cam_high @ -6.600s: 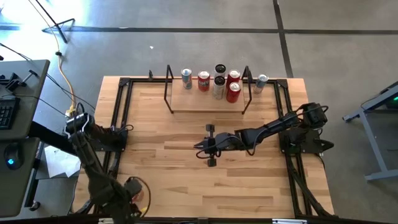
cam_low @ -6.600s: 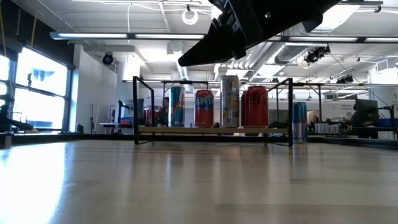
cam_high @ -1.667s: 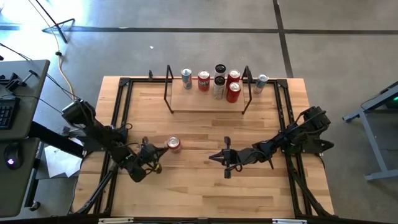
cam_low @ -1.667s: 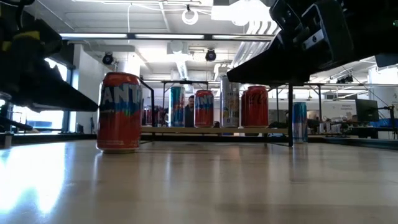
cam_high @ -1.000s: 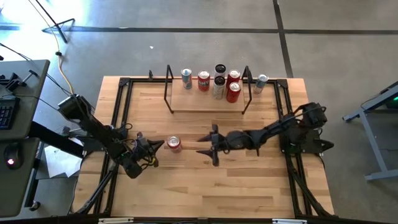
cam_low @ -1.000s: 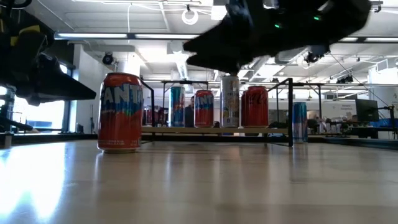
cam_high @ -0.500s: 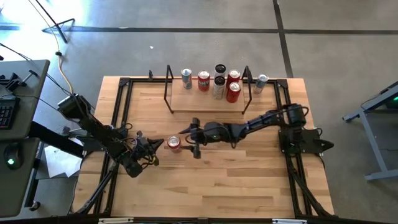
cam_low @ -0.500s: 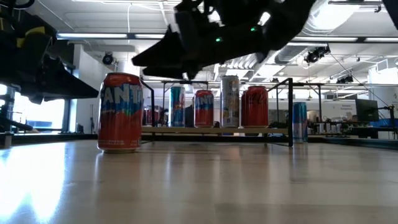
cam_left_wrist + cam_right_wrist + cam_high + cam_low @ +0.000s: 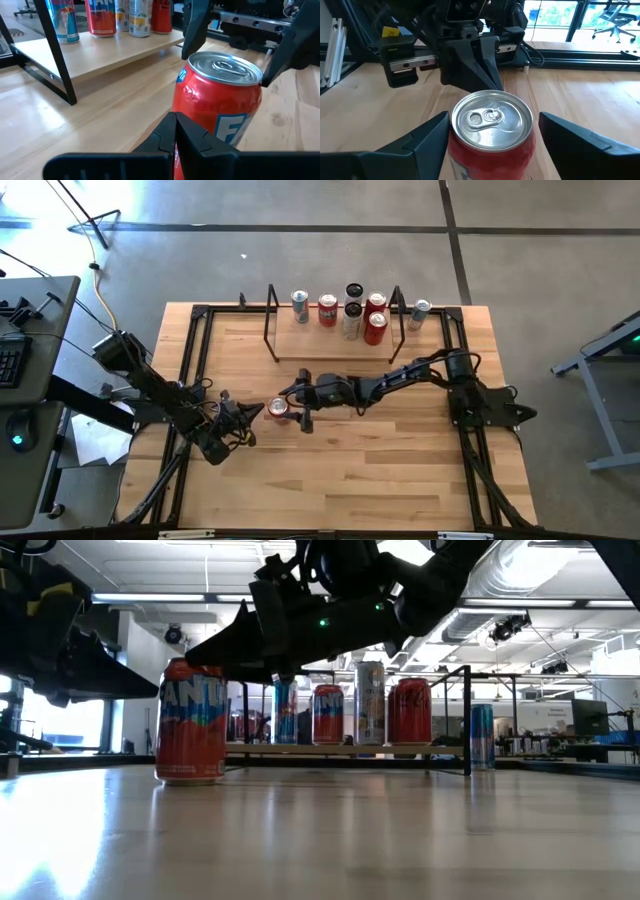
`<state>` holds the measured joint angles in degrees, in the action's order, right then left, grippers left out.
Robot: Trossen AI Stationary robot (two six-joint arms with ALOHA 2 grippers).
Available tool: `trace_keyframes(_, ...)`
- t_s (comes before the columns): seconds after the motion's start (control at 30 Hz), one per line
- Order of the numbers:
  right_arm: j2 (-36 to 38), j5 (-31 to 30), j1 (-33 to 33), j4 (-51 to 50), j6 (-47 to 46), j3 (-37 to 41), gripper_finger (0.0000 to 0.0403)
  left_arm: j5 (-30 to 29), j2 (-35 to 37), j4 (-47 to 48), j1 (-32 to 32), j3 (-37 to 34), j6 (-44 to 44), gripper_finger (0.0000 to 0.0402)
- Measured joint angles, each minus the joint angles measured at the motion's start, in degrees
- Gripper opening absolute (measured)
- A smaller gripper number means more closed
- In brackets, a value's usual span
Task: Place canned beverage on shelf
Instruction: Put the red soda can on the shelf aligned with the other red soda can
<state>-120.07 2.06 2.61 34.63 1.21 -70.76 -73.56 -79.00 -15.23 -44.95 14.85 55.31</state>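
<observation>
A red canned beverage stands upright on the tabletop, left of the middle. My right gripper is open and reaches in from the table's right. Its fingers stand on either side of the can's upper part. My left gripper is shut and lies level just left of the can, pointing at its side. The shelf stands at the far edge with several cans on its plank. My right gripper straddles the can near its top, coming level from the table's right. One finger lies right beside the can's wall, and I cannot tell whether it touches. The other finger stands apart. My left gripper's shut fingertips point at the can's side from the left; whether they touch I cannot tell.
A blue-and-silver can stands on the table just outside the shelf's right rod frame. Black rails run along the table's left and right sides. Bare wood lies between the red can and the shelf and toward the near edge.
My right gripper has travelled from the table's middle toward its left edge, keeping level, until its fingers stand on both sides of the red can. The can has been set upright on the tabletop.
</observation>
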Motion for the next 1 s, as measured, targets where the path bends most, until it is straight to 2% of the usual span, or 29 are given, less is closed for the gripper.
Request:
trace_keyframes(0.13, 0.00, -0.02, 0.00, -0.04, 0.08, 0.00, 0.0291, -0.04, 0.00, -0.99, 0.04, 0.00, -0.42, 0.0000)
trace_keyframes(0.57, 0.00, 0.13, 0.00, -0.16, -1.20, 0.00, 0.0290, 2.79, -0.02, -9.13, 3.24, 0.00, -9.99, 0.0000)
trace_keyframes(0.9, 0.02, 0.16, 0.00, -0.68, -1.20, -0.11, 0.0231, 2.77, -0.02, -9.09, 3.69, 0.00, -9.99, 0.0000)
trace_keyframes(1.0, 0.04, 0.20, 0.00, -0.81, -1.20, -0.11, 0.0225, 2.55, -0.02, -9.09, 3.68, 0.00, -10.05, 0.0000)
